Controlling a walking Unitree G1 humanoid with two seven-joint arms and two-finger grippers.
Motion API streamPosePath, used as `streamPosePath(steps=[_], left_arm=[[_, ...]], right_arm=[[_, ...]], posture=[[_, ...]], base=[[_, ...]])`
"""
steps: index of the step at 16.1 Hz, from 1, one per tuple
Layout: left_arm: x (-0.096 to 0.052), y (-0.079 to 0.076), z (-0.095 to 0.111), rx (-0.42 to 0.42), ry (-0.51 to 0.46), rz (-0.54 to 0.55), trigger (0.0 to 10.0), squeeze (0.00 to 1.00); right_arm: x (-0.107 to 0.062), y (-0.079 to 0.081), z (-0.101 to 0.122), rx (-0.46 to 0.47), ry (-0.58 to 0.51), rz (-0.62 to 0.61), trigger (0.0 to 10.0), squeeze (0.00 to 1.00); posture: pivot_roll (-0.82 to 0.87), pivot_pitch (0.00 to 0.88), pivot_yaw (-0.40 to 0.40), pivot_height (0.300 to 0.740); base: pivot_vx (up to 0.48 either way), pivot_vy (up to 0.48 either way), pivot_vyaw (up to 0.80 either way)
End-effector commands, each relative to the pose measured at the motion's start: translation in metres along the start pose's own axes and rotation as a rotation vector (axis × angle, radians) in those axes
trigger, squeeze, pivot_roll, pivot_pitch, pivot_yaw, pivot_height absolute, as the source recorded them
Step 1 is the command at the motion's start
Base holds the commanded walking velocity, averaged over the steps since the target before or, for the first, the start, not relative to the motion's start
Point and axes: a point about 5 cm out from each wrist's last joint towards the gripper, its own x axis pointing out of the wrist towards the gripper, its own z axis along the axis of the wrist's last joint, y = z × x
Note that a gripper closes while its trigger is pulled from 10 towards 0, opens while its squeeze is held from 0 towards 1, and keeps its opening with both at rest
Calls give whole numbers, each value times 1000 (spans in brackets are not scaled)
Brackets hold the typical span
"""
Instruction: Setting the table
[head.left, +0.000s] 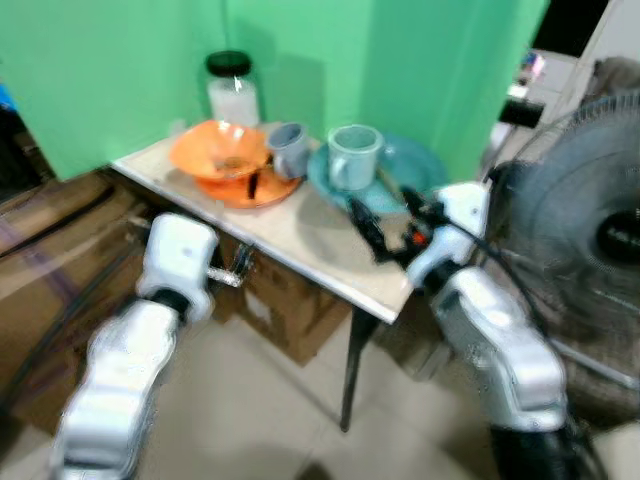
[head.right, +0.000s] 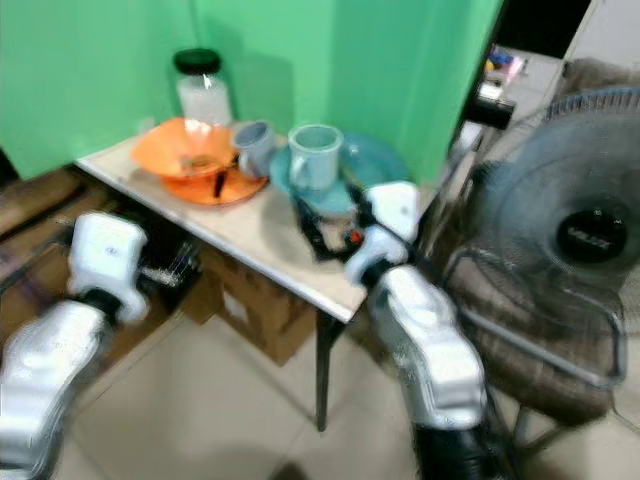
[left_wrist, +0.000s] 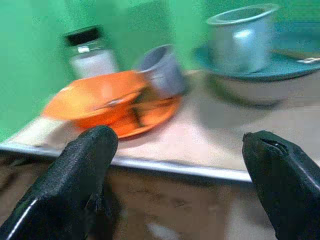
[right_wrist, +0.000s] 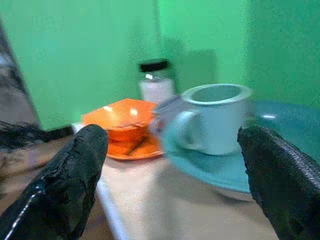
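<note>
On a small table (head.left: 310, 240) stand an orange bowl (head.left: 218, 150) on an orange plate (head.left: 265, 192), a tilted grey cup (head.left: 289, 148), and a pale teal mug (head.left: 354, 156) on a teal plate (head.left: 425, 165). A dark utensil lies on the orange plate. My right gripper (head.left: 375, 230) hovers open over the table's near right part, just short of the teal plate, and faces the mug (right_wrist: 215, 117). My left gripper (left_wrist: 177, 140) is open, held low at the table's front edge, pointing toward the orange bowl (left_wrist: 100, 100).
A jar with a black lid (head.left: 232, 88) stands at the back against the green wall (head.left: 120, 60). A large floor fan (head.left: 590, 230) is close on the right. Cardboard boxes (head.left: 290, 315) sit under the table. The floor is tiled.
</note>
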Motion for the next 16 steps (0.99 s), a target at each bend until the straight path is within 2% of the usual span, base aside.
streamPosePath(steps=[1,8,13,16], left_arm=[[-1,7,4,16,-10,10,10000,0],[1,4,8,2,-23,-25,10000,0],[2,0,9,-8,-26,-81,10000,0],[0,-4,8,-18,-27,-112,10000,0]], right_arm=[[5,8,8,10,-36,27,10000,0],[8,7,14,-29,-38,54,10000,0],[13,12,19,-85,-23,150,10000,0],[20,12,26,-218,-8,241,10000,0]], posture=[[218,0,5,740],[213,0,6,740],[198,0,15,740],[202,0,9,740]], base=[[337,0,0],[336,0,0],[335,0,0],[326,0,0]])
